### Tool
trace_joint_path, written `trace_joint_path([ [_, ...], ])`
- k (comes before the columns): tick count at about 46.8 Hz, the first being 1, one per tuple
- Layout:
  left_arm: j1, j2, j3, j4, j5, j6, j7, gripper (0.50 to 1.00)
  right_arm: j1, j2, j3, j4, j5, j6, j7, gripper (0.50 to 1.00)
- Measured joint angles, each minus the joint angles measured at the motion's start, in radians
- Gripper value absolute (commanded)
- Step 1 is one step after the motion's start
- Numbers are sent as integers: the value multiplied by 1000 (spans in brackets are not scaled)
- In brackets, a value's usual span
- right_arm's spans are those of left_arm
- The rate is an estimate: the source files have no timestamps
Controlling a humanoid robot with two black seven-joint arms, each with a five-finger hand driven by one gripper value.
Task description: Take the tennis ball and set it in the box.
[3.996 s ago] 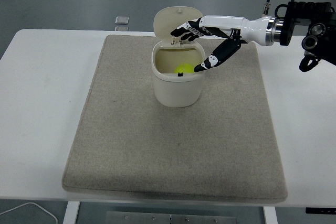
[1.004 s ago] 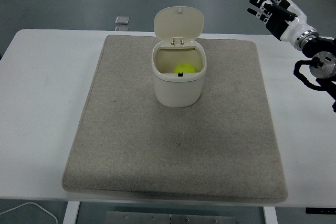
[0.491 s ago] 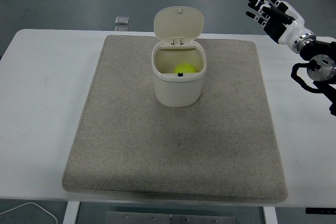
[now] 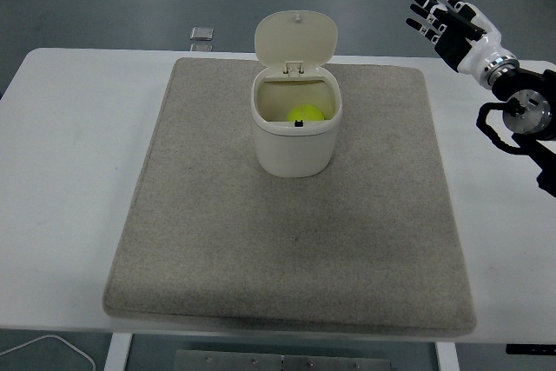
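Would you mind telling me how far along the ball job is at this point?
It looks done: the tennis ball lies inside the box, whose lid stands open. Nothing is in hand; the right hand is raised at the upper right, fingers spread and empty. Nothing appears left of the task itself.

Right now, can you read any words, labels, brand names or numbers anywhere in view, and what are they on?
None can be read.
The box, its open lid, the tennis ball, the mat and the right hand show no print.
The small object at the table's far edge is too small to show any.
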Motion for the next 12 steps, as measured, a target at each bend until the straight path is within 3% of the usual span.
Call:
trace_joint_path([
  [12, 0, 0, -1, 0, 0, 0, 0, 996, -8, 26, 0, 1, -4, 2, 8, 911],
])
